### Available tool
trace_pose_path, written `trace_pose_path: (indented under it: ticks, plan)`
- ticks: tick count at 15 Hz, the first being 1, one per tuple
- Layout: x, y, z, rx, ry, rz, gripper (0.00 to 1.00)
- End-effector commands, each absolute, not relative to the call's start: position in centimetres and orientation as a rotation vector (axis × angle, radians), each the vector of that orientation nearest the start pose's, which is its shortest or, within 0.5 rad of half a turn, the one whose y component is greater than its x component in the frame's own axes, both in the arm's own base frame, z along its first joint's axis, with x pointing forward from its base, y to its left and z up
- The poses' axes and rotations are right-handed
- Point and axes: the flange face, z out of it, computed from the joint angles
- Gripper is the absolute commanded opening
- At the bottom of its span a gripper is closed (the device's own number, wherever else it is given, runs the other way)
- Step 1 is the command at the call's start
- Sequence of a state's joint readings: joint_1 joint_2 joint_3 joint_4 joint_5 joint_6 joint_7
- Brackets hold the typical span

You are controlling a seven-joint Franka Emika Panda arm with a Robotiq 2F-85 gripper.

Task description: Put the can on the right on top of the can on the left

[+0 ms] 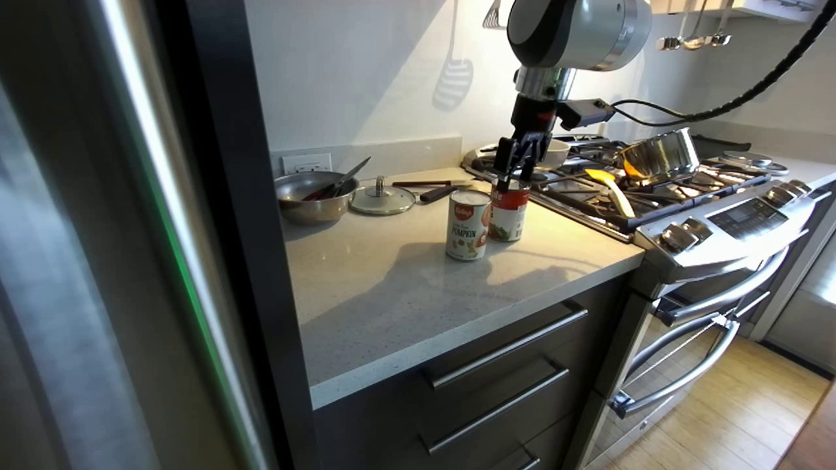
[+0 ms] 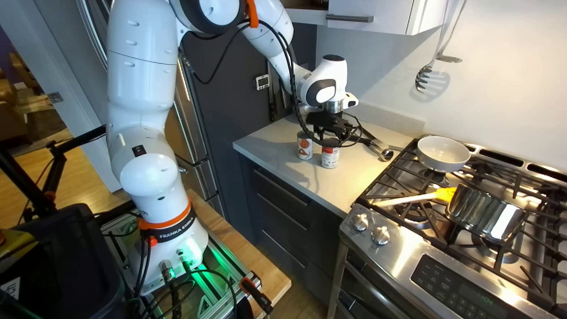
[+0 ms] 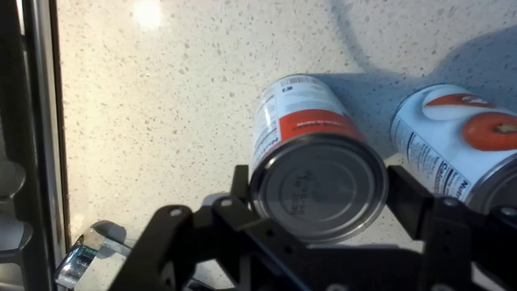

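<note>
The right can (image 1: 508,222) has a red and white label and stands upright on the counter. It also shows in an exterior view (image 2: 330,159) and the wrist view (image 3: 311,117). The left can (image 1: 466,228), a white pumpkin can, stands upright close beside it; the wrist view shows it at the right edge (image 3: 460,133). My gripper (image 1: 514,179) points down over the right can. In the wrist view, its fingers (image 3: 319,184) stand on both sides of the can's top rim. Both fingers are closed against the rim, with no gap.
A metal bowl (image 1: 313,201) with utensils, a glass lid (image 1: 383,200) and dark-handled utensils (image 1: 436,194) lie toward the wall. The gas stove (image 2: 425,212) borders the counter, with a white bowl (image 2: 443,155) and a tilted pot (image 2: 485,215) on it.
</note>
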State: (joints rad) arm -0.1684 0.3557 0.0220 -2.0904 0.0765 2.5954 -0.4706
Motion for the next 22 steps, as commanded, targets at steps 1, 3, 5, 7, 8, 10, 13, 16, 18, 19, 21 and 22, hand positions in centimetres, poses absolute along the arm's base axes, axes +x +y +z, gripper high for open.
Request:
trace_pose_path:
  ticks: [1,3,5,7,8,10,13,16,18,19,21,22]
  plan:
    - [59.5,-9.0,26.7,-3.083,-0.394,-0.267,0.58]
    - [59.4,-8.9,27.0,-3.082,-0.394,-0.266,0.58]
    - [59.3,-8.7,27.5,-3.086,-0.396,-0.269,0.58]
    - [59.1,-8.7,28.0,-3.093,-0.411,-0.271,0.58]
    - [59.1,-8.6,28.3,-3.091,-0.413,-0.275,0.58]
    - [59.0,-8.6,28.9,-3.092,-0.418,-0.288,0.58]
    - [58.8,-8.4,30.3,-3.095,-0.426,-0.316,0.58]
    - [58.6,-8.1,32.0,-3.110,-0.437,-0.345,0.58]
    - [58.4,-8.0,33.2,-3.140,-0.419,-0.343,0.58]
    - [58.2,-7.8,34.0,-3.138,-0.424,-0.344,0.58]
    - [58.0,-7.4,35.3,-3.142,-0.439,-0.347,0.58]
    - [57.9,-7.2,36.1,-3.146,-0.435,-0.331,0.58]
